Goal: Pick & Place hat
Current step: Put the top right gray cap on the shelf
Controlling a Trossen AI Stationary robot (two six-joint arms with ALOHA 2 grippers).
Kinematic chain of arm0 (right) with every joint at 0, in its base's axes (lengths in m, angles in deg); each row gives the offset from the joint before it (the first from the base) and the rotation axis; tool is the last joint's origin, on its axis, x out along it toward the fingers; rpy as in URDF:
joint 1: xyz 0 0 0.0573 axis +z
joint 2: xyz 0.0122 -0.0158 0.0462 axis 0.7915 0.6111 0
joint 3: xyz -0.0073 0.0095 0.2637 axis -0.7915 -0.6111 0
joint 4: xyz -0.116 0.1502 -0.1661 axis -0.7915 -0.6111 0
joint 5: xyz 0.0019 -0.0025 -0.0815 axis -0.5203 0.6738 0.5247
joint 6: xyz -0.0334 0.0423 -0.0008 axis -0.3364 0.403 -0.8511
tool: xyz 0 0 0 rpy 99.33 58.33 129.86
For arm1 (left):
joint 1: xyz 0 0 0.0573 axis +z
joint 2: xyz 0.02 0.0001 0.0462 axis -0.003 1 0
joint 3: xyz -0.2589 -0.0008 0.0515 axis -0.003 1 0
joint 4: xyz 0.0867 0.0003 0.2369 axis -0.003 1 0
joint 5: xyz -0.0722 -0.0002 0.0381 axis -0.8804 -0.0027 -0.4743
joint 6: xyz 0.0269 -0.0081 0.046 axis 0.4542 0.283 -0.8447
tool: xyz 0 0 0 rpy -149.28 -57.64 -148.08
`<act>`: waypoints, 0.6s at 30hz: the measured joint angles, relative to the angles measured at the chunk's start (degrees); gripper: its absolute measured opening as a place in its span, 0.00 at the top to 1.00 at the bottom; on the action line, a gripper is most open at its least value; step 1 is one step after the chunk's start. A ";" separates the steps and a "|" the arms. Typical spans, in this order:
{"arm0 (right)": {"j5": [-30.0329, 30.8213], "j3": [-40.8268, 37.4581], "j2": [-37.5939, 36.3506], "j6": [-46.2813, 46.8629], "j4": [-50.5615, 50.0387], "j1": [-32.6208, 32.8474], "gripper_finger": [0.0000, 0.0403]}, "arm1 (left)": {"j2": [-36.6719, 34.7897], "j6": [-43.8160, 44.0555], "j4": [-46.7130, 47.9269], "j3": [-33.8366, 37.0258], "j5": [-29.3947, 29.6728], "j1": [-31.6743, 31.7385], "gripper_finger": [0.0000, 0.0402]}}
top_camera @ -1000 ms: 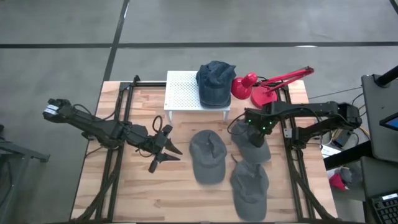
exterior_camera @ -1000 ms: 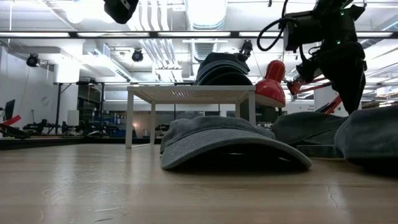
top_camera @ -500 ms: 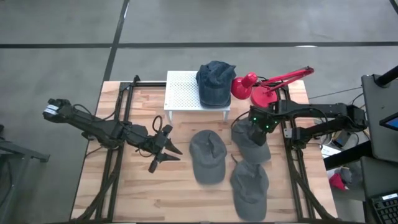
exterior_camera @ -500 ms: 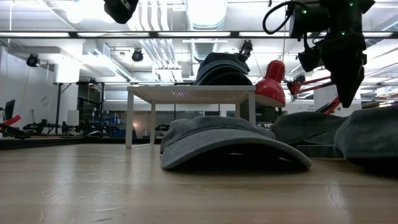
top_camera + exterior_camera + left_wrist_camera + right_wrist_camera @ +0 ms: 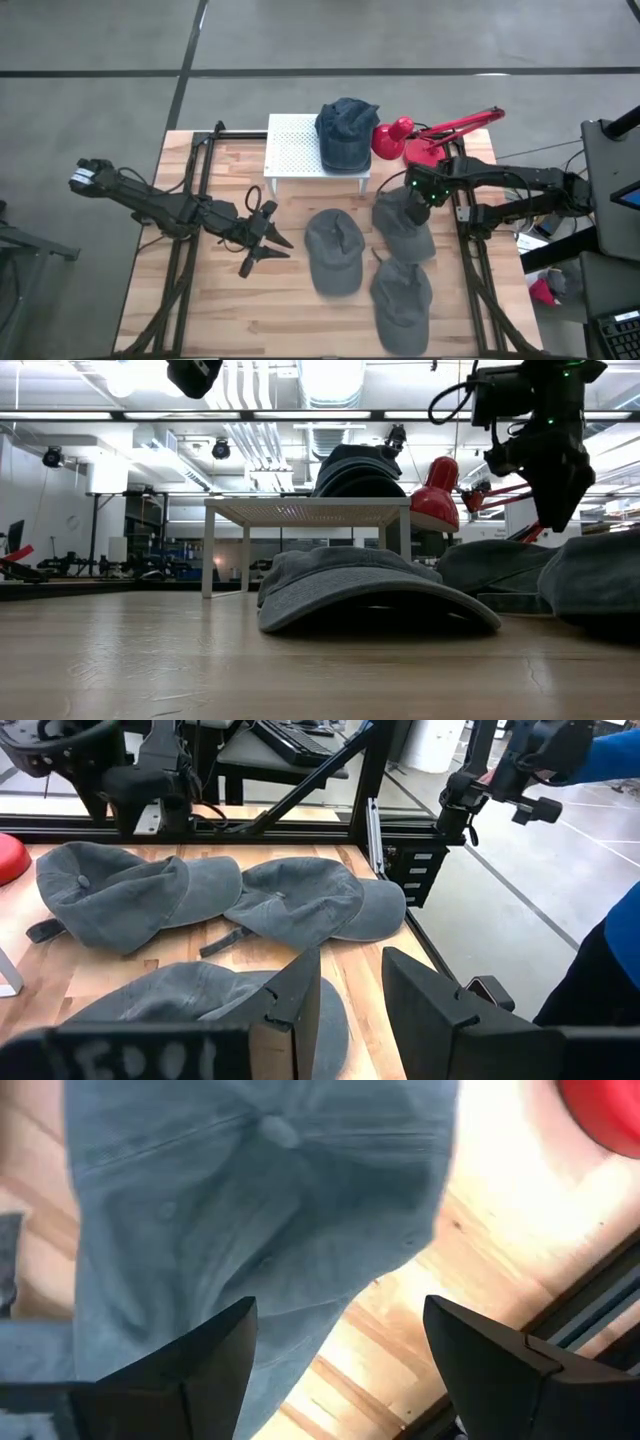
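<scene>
Right claw (image 5: pixel 412 200) hovering above the grey cap (image 5: pixel 404 226) lying nearest the red desk lamp (image 5: pixel 420 140), fingers (image 5: pixel 195 1365) spread wide, gripping nothing. Second grey cap (image 5: pixel 333 250) resting on the wooden worktop (image 5: pixel 200 300) just beside that cap, on the side away from the lamp; third grey cap (image 5: pixel 401 293) lying to the left of these two. Dark blue cap (image 5: pixel 346 133) sitting on the white perforated stand (image 5: pixel 295 148), beside the lamp. Left claw (image 5: pixel 262 240) waiting well apart from the lamp, fingers (image 5: pixel 295 1005) narrowly parted, carrying nothing.
</scene>
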 joint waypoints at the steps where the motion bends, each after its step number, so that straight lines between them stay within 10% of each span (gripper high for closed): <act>1: 0.01 -0.46 -0.58 0.02 0.26 -0.80 0.30 | 0.00 0.00 -0.02 0.00 0.00 0.00 0.72; 18: -1.68 -6.61 -0.55 0.08 9.94 -3.28 0.30 | 0.00 0.02 -0.04 0.00 0.00 -0.01 0.72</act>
